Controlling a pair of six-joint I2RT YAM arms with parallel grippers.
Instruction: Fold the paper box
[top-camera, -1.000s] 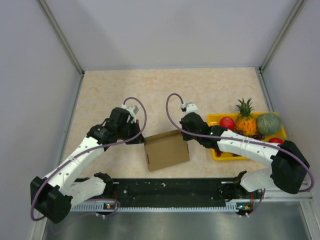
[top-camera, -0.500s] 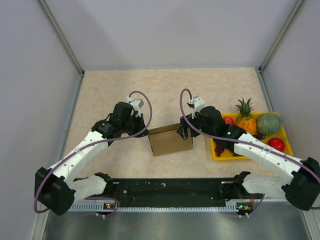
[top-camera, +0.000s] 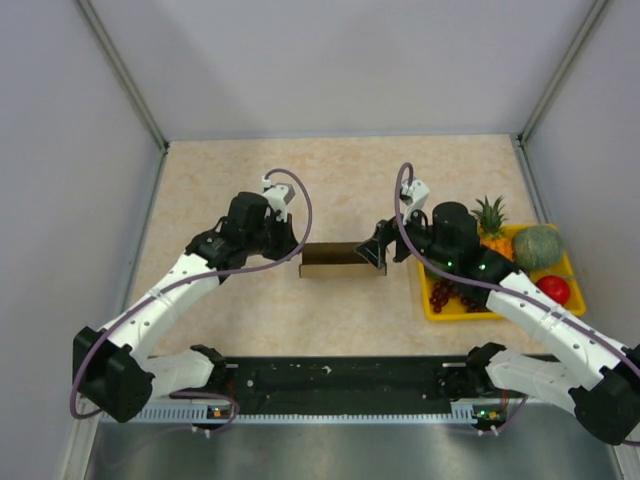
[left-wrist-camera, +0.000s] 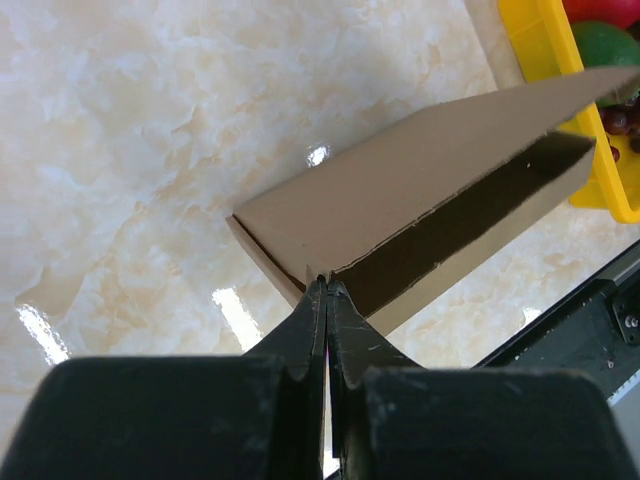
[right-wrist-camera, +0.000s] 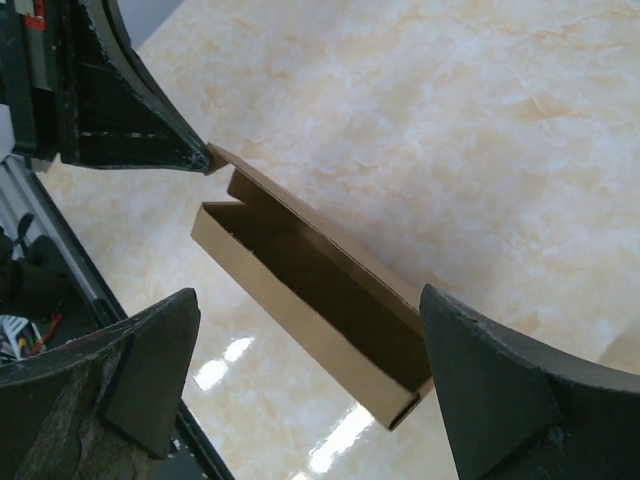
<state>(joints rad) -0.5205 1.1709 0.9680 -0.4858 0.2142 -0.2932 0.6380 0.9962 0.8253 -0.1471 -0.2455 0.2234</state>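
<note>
Your left gripper (left-wrist-camera: 323, 288) is fully closed, its fingertips pinching one corner at the left end of the paper box (top-camera: 342, 258); it holds nothing else. The paper box is at mid-desk (top-camera: 340, 180), between the two arms. From the top camera you see it edge-on, as a thin brown strip. The wrist views show a flattened sleeve sprung partly apart, with a dark slot open along its length. You cannot tell whether its lower edge touches the desk. Your right gripper (top-camera: 378, 250) is spread wide and grips nothing. Its fingers (right-wrist-camera: 150, 370) stand on either side of the box's right end, and contact there cannot be judged. Further right, a yellow tray (top-camera: 450, 313) sits near the desk's right edge, carrying a pineapple (top-camera: 490, 228), a melon (top-camera: 538, 247), a red fruit (top-camera: 552, 289) and dark grapes (top-camera: 442, 295).
</note>
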